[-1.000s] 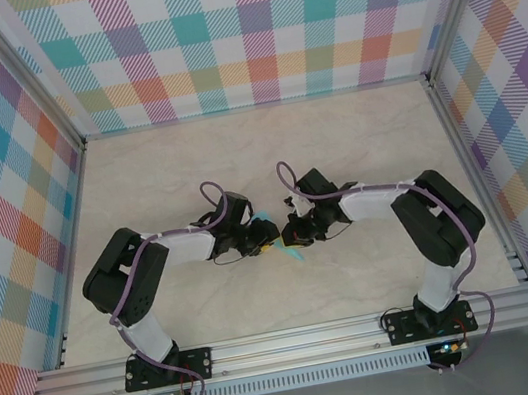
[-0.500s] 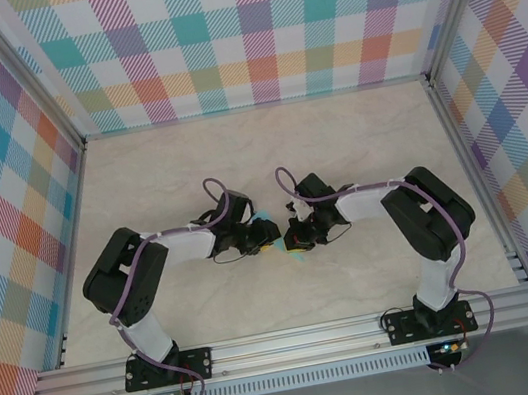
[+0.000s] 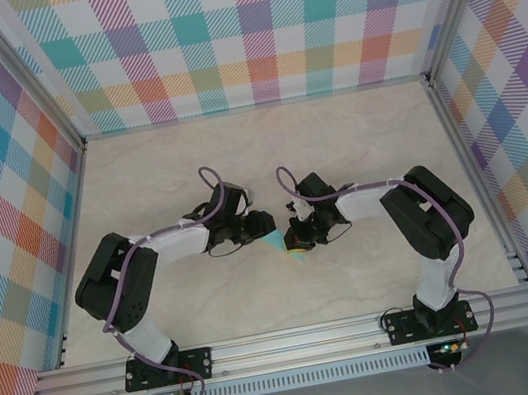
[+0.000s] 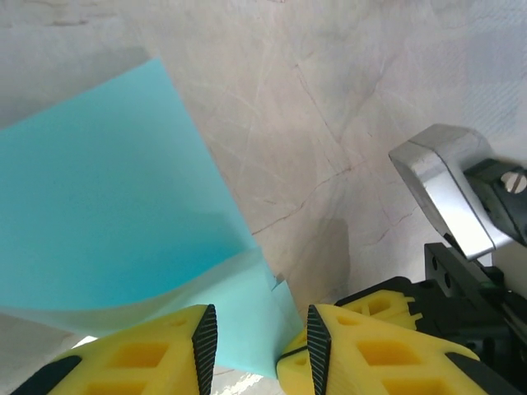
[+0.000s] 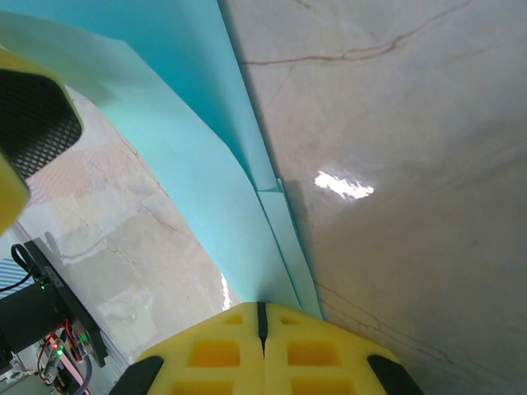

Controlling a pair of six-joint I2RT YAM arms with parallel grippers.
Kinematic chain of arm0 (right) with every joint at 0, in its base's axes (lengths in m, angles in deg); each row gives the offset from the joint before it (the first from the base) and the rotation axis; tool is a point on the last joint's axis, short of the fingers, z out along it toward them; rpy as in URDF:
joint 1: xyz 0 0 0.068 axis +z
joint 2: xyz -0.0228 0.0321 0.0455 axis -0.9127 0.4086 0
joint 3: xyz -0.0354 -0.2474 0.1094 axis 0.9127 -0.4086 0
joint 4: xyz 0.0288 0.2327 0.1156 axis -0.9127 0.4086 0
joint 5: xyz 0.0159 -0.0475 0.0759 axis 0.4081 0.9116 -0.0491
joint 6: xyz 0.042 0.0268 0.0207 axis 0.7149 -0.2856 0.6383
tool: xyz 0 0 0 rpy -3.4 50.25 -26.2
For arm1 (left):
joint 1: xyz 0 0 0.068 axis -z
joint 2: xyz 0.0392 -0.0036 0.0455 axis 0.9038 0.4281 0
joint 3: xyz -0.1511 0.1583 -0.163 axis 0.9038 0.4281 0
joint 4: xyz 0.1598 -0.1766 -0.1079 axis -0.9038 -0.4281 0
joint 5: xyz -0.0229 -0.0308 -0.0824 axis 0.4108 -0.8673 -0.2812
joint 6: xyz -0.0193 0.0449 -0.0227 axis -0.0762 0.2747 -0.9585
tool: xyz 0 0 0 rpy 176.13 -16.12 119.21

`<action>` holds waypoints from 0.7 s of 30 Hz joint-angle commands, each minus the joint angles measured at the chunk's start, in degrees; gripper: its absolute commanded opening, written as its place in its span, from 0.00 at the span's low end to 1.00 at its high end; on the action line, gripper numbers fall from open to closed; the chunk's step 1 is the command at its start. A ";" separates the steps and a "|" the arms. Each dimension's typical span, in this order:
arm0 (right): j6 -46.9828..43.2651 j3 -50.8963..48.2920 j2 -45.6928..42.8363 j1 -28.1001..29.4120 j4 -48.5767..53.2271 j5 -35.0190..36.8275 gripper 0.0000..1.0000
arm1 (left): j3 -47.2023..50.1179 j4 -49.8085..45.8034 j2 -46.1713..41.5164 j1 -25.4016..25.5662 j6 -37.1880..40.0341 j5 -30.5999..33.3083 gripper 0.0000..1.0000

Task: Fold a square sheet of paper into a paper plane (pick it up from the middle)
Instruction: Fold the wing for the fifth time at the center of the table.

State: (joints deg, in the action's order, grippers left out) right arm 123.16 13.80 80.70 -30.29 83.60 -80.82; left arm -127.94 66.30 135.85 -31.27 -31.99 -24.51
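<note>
The turquoise sheet of paper [image 3: 276, 244] is folded into layers and sits between the two grippers at mid-table. My right gripper [image 5: 262, 317] is shut on the narrow end of the folded paper [image 5: 189, 156], whose layered edges run up and to the left. My left gripper [image 4: 259, 350] is open; its yellow fingers [image 4: 177, 346] stand apart, with a curled flap of the paper [image 4: 107, 206] lying in the gap, untouched by either pad. From above, the left gripper [image 3: 255, 227] and right gripper [image 3: 298, 236] nearly face each other. I cannot tell the paper's full outline.
The marble-look tabletop [image 3: 266, 146] is bounded by aluminium rails and checked walls. The right arm's metal wrist part [image 4: 445, 197] sits close to the left gripper's right side. The left gripper's black pad [image 5: 33, 111] shows at the upper left of the right wrist view.
The left arm has stretched out, shifting its gripper slightly farther from the bases. The right gripper edged left early on. More of the paper now shows between them.
</note>
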 commanded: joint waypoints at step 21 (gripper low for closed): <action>-1.06 -4.95 6.72 0.70 7.09 8.30 0.02 | -2.35 -6.36 5.39 -10.23 6.83 4.29 0.35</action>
State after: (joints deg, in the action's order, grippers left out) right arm 123.14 13.43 81.59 -30.60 82.20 -82.75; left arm -129.56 63.46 140.07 -38.02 -27.49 -25.40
